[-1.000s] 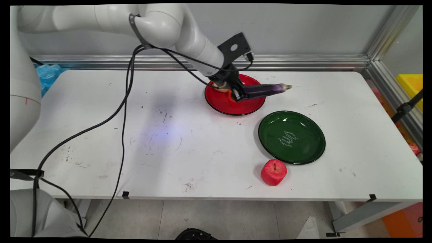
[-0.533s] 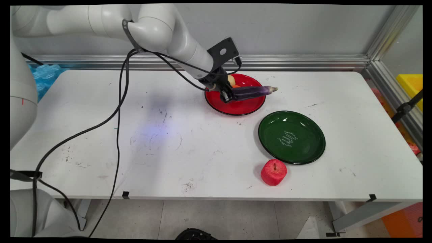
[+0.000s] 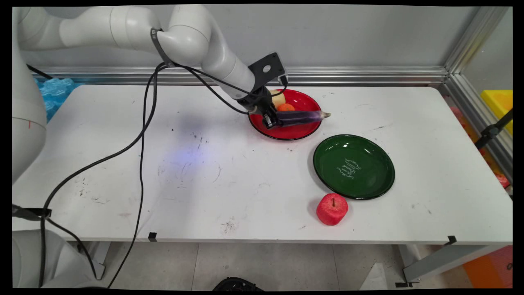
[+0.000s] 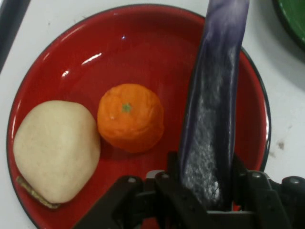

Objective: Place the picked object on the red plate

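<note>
White and scuffed, the flat rectangular counter (image 3: 229, 172) carries everything here. A round dark green enamel plate (image 3: 354, 166) with pale lettering at its centre lies toward the right, near a glossy round red plate with a dark rim (image 3: 301, 131), which sits further back. The black two-finger gripper (image 3: 273, 119) is clamped on the blossom end of a long, slender purple eggplant with a faintly frosted skin (image 3: 301, 116); the eggplant reaches out level over the red plate, its tip past the right rim. A red apple, soft and foam-like (image 3: 332, 209), stands just beside the green plate's near edge. On the red plate rest a pale beige rounded bun-like lump (image 4: 55, 150) and a small dimpled orange tangerine (image 4: 130, 117), just beside each other
</note>
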